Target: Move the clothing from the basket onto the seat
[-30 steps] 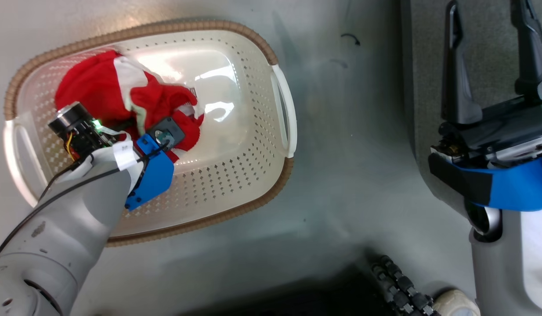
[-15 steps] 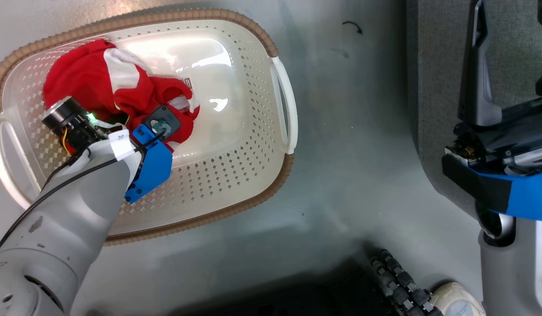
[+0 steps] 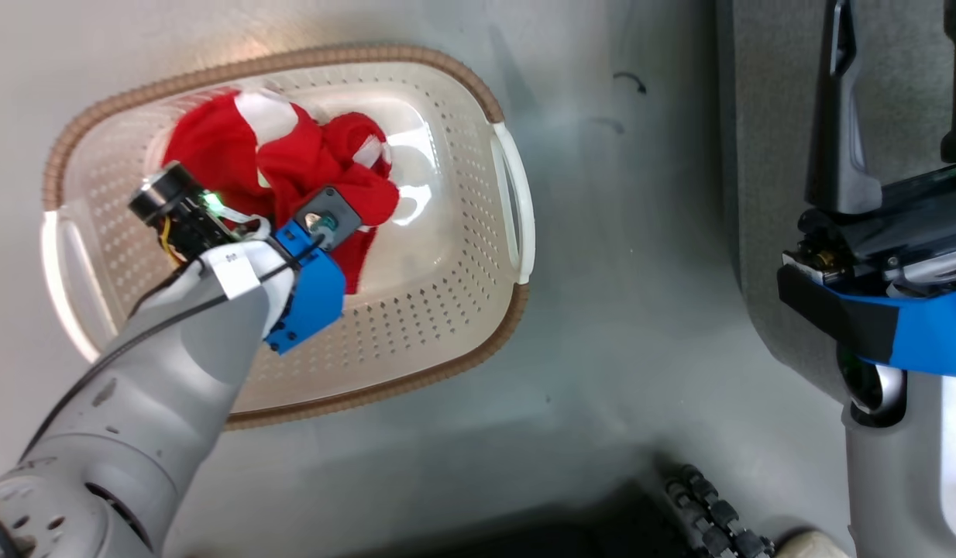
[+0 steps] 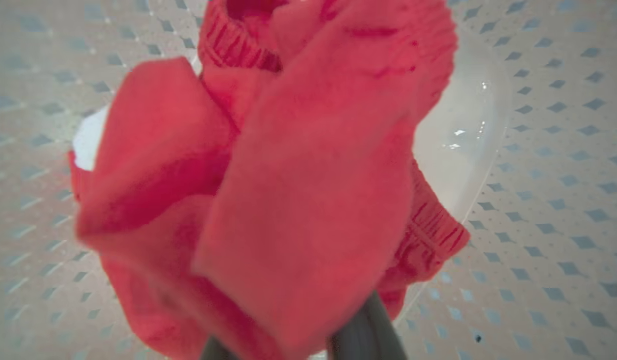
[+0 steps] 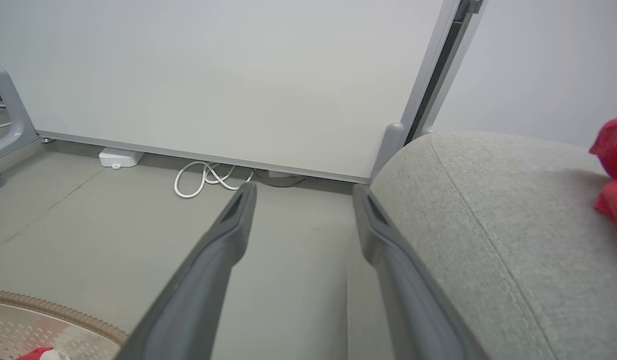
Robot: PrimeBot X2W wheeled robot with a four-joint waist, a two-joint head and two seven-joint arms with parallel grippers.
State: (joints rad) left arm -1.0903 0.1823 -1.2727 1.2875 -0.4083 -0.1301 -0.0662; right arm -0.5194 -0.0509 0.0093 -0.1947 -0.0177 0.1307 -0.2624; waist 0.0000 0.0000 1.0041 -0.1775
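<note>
Clothing: left gripper is down in the basket, fingers drawn close and pinching a bunched fold of the red knit with white stripes; cloth wraps over both fingers. The knit looks soft, light and limp, so it'll drape and trail. A hold on the thick gathered middle looks sound; lift high enough to clear the rim. Right gripper is spread, empty, over the floor just beside the seat. Count: one garment in basket, one red lump on the seat, probably the second; one basket, one seat.
</note>
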